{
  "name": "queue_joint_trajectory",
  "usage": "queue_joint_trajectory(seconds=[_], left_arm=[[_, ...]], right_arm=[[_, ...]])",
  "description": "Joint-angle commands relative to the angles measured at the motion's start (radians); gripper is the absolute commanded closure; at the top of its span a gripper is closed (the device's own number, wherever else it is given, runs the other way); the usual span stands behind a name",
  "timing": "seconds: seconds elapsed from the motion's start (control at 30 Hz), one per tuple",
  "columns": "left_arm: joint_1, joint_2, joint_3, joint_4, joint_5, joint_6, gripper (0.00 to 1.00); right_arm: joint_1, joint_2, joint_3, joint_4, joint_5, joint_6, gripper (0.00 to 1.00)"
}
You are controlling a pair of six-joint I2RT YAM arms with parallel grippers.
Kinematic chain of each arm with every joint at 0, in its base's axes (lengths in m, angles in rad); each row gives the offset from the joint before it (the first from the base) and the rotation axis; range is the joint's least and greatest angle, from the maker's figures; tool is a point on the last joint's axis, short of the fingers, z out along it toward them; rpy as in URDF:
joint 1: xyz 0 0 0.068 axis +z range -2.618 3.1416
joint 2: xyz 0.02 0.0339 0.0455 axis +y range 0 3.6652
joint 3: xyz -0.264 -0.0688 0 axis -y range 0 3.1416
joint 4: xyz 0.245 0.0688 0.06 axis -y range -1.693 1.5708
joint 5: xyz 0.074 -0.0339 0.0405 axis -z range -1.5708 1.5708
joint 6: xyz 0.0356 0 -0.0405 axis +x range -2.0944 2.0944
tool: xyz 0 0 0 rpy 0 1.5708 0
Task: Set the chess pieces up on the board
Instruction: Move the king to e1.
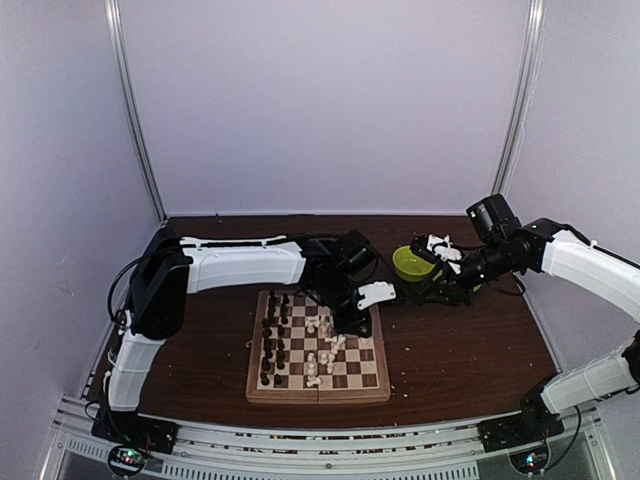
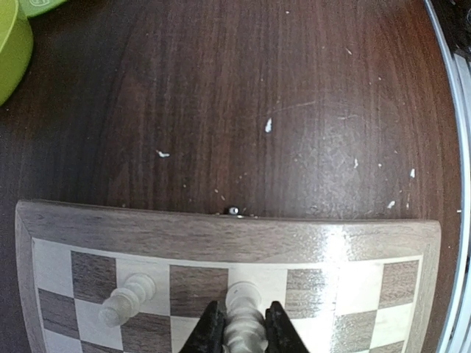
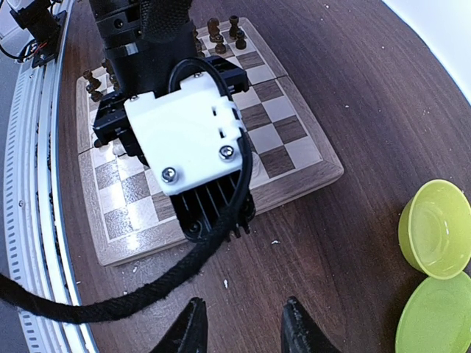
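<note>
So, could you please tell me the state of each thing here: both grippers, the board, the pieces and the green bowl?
left gripper: jaws closed on an upright cream piece.
right gripper: jaws open, empty, above the table.
board: unfolded, lying flat.
dark pieces: standing in rows along one edge.
green bowl: upright, empty.

My dark wooden table (image 3: 353, 110), white crumbs (image 2: 268, 126) scattered on it, lime-green bowl (image 3: 438, 228) just beside a matching green plate (image 3: 438, 320).
</note>
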Motion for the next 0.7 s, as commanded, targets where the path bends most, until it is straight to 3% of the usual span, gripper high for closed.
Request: queue_joint_trajectory(seconds=[0.0,0.33,0.67], left_arm=[[0.001,0.027,0.042,0.002,-0.037,0.019,0.83],[0.001,0.031,0.056,0.002,-0.099,0.012,0.86],[0.001,0.031,0.057,0.003,-0.114,-0.001,0.75]], right_arm=[[0.004,0.007,0.009,-0.013,0.018,-0.008,0.65],[0.004,0.014,0.009,-0.016,0.018,-0.009,0.65],[0.004,0.017,0.010,-0.018,0.018,-0.009,0.65]])
